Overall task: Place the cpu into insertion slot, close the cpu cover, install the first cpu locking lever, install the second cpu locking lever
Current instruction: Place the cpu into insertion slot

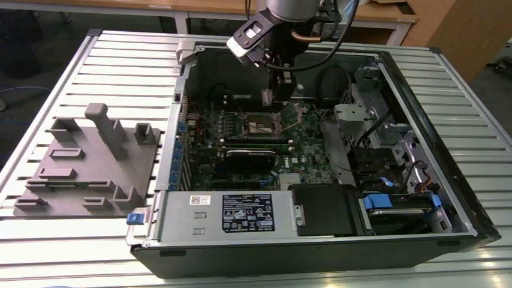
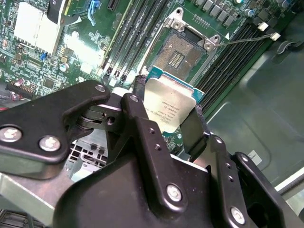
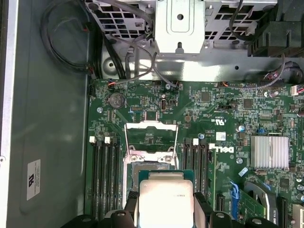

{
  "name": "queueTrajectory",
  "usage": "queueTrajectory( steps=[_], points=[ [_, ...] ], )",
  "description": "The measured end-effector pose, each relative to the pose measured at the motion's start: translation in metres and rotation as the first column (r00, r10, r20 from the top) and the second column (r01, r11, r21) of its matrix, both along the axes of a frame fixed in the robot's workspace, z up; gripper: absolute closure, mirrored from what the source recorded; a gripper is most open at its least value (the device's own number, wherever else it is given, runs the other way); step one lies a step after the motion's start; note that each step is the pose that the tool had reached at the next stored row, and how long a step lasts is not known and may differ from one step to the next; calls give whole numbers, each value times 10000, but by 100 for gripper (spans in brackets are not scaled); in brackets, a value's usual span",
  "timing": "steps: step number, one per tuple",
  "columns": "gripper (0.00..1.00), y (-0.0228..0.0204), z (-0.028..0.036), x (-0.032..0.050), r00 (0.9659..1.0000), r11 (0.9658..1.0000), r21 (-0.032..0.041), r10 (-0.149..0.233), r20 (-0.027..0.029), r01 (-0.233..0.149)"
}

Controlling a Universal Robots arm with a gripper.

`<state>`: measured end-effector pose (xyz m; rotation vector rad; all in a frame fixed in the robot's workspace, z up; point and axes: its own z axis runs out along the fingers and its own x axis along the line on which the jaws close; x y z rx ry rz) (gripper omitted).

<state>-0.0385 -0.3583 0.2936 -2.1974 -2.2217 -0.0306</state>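
Hanging at centre frame in the second wrist view, the black two-finger gripper pinches the small silvery square cpu, just short of the open tan-gold insertion slot at upper centre. Lowered tilted or offset, it could bend pins, I'd judge.

**A:** How much of the cpu between the jaws can you see?

**B:** In the second wrist view, nearly all of it shows; only its sides are hidden behind the fingers. In the first wrist view the picture's edge cuts it off, and the fingers with it.

**A:** And the insertion slot?

**B:** It is just ahead of the jaws. In the first wrist view the cpu covers its near part, and I cannot tell whether the two touch.

**A:** The exterior view?

**B:** Whatever sits between the jaws there is too small to make out.
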Motion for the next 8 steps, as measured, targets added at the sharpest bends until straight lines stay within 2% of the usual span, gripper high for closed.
queueTrajectory(
  steps=[2, 5, 8],
  points=[
    [46, 1, -3, 0, 10000, 10000, -29, -1, 3, 1],
    [46, 0, -2, 0, 10000, 9999, -146, 0, 2, 0],
    [46, 1, -8, 0, 10000, 9999, -156, 0, 10, 0]
  ],
)
